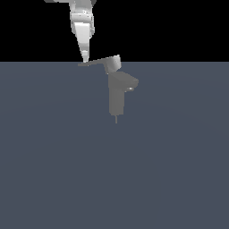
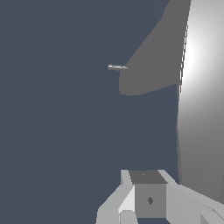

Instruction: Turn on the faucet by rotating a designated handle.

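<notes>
The gray faucet (image 1: 117,96) stands upright in the middle of the exterior view, with its short spout (image 1: 130,83) angled toward that view's right. On top, the handle (image 1: 96,62) is a thin flat blade reaching out from its hub (image 1: 114,64) toward the exterior view's left. My gripper (image 1: 85,58) comes down from above with its fingers together, the tip right at the blade's far end, seemingly touching it. In the wrist view the handle (image 2: 201,87) is a bright broad surface beside my gripper (image 2: 146,192), and the darker faucet (image 2: 148,61) body lies beyond. Nothing is held.
A flat blue-gray floor (image 1: 53,170) spreads around the faucet. A thin pin (image 1: 116,119) sticks out below the faucet's column, and the same pin (image 2: 116,67) shows in the wrist view. Nothing else stands in the scene.
</notes>
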### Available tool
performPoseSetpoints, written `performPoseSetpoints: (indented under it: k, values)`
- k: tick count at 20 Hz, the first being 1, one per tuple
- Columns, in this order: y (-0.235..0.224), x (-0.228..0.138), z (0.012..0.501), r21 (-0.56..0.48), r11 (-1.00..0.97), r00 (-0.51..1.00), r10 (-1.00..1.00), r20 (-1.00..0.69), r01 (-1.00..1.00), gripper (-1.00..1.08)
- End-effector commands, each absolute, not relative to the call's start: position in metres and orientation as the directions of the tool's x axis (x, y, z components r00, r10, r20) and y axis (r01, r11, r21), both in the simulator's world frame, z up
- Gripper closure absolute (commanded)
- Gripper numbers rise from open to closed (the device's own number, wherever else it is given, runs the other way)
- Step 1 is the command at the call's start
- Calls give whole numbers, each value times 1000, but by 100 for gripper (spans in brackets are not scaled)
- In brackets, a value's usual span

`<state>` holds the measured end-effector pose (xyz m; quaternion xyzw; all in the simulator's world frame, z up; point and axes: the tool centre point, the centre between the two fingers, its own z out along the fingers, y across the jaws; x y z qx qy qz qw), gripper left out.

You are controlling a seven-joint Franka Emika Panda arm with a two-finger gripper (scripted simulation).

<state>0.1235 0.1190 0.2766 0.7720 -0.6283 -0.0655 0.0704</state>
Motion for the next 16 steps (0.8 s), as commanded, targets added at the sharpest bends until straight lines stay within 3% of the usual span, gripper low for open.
performPoseSetpoints:
  k: [1,16]
  values:
    - [122,127,269,193,-177,180,-984,-4,-965,108]
    - [124,121,263,197,-158,162,-987,4,-968,108]
